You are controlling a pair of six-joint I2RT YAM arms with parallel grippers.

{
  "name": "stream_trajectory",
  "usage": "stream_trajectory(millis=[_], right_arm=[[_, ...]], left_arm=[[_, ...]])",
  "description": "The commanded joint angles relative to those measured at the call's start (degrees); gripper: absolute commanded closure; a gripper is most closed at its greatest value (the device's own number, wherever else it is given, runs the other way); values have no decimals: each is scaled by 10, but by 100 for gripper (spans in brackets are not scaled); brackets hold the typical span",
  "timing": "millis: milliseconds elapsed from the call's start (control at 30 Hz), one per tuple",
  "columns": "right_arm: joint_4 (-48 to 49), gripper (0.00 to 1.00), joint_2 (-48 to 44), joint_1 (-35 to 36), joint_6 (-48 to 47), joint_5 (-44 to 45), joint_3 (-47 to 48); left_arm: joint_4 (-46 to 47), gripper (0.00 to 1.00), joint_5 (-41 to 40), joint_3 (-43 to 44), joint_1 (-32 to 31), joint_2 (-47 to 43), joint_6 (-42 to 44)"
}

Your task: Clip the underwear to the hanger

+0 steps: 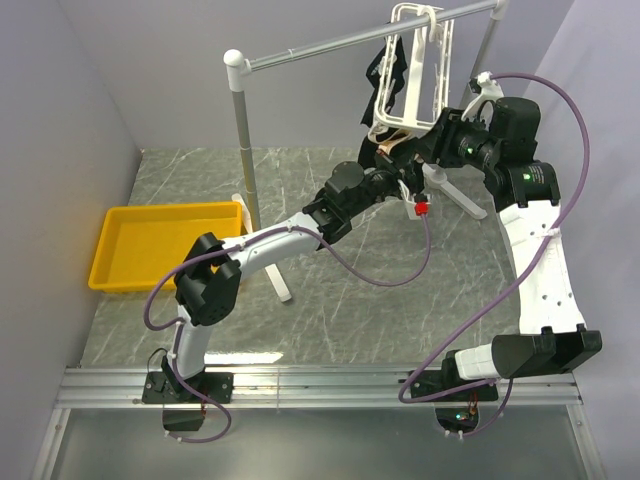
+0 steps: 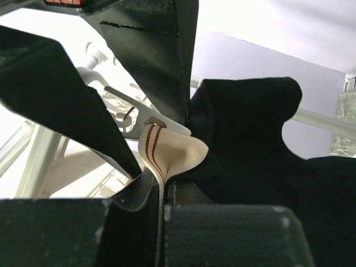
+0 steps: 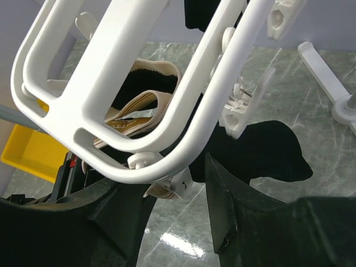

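The white hanger [image 1: 418, 70] hangs from the grey rail. The underwear [image 1: 388, 140], black with a tan waistband, hangs bunched at its lower edge. My left gripper [image 1: 393, 160] reaches up from below. In the left wrist view it [image 2: 161, 194] is shut on the tan waistband [image 2: 169, 153], just under a white clip [image 2: 139, 114], with black cloth [image 2: 250, 150] to the right. My right gripper [image 1: 432, 148] is at the frame's lower right corner. In the right wrist view it [image 3: 175, 214] is open, its fingers either side of a clip [image 3: 181, 182] under the frame [image 3: 139, 111]. A bit of tan band [image 3: 158, 192] sticks out of that clip.
The grey rail stand [image 1: 241, 130] with white joints carries the hanger, and its white feet [image 1: 462, 200] rest on the marble table. A yellow tray [image 1: 160, 245] lies at the left and shows in the right wrist view [image 3: 28, 153]. Walls close in on both sides.
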Motion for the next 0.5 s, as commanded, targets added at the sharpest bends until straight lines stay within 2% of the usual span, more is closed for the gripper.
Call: stream_trajectory(millis=[0, 67, 100, 133, 167, 267, 367, 467], right_arm=[[2, 46, -6, 1, 1, -1, 24], [0, 43, -7, 0, 1, -2, 25], [0, 42, -9, 0, 1, -1, 25], [-1, 38, -11, 0, 1, 0, 25], [-2, 36, -12, 0, 0, 0, 25], [-5, 27, -21, 0, -4, 3, 26], [-9, 22, -33, -3, -8, 6, 24], [-15, 20, -42, -7, -14, 7, 22]], left_arm=[[33, 99, 2, 7, -3, -8, -3], [35, 98, 3, -3, -3, -13, -2], [36, 93, 3, -6, -3, -15, -4], [36, 86, 3, -9, -4, -20, -7], [33, 72, 5, -14, -4, -23, -9], [18, 46, 10, -34, -6, -44, -20], [-4, 33, 16, -67, -13, -73, -24], [-30, 25, 19, -104, -19, -110, -35]])
